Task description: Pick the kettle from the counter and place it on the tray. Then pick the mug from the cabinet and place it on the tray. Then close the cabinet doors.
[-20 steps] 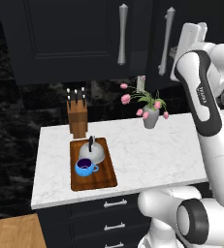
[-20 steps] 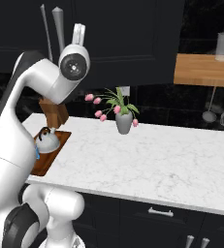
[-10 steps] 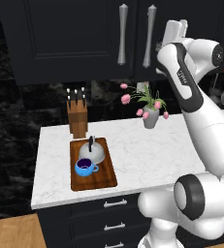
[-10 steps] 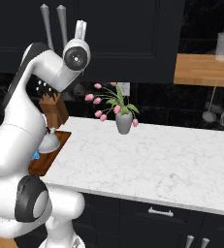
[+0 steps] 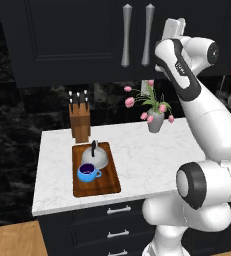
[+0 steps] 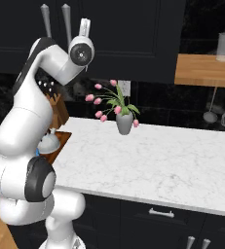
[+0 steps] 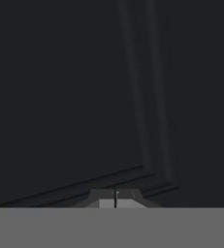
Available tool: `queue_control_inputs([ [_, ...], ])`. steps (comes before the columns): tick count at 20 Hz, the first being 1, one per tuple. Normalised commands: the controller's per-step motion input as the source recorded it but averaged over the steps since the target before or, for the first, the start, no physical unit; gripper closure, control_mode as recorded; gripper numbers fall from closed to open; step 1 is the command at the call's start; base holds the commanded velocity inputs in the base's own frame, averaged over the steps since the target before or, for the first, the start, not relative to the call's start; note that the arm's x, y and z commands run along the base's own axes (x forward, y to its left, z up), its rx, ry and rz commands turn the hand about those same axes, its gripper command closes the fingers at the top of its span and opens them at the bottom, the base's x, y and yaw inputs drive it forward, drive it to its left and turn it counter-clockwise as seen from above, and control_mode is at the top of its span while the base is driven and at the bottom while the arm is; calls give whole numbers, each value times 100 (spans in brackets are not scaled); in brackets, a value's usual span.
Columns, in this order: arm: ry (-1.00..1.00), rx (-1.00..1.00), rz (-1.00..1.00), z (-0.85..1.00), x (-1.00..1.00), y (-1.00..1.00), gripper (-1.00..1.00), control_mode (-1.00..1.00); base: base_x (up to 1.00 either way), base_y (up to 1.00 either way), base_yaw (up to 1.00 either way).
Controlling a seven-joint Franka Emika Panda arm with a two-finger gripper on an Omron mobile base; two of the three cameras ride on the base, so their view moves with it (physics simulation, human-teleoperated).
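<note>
Resting on tray (image 5: 96,187): kettle (image 5: 95,157), mug (image 5: 87,172). Cabinet doors (image 5: 82,40) stood closed. Gripper (image 7: 115,199) faced door panel, jaws pinched together, empty.

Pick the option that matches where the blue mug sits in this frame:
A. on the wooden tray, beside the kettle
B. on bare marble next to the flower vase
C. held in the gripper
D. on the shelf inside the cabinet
A: the mug stands on the tray right by the kettle.
</note>
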Motion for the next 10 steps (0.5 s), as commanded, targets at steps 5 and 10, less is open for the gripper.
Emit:
queue_control_inputs([
  [5,0,0,-1,-25,73,0,100,-100,0,0,0],
  [10,0,0,-1,-29,75,0,100,-100,0,0,0],
])
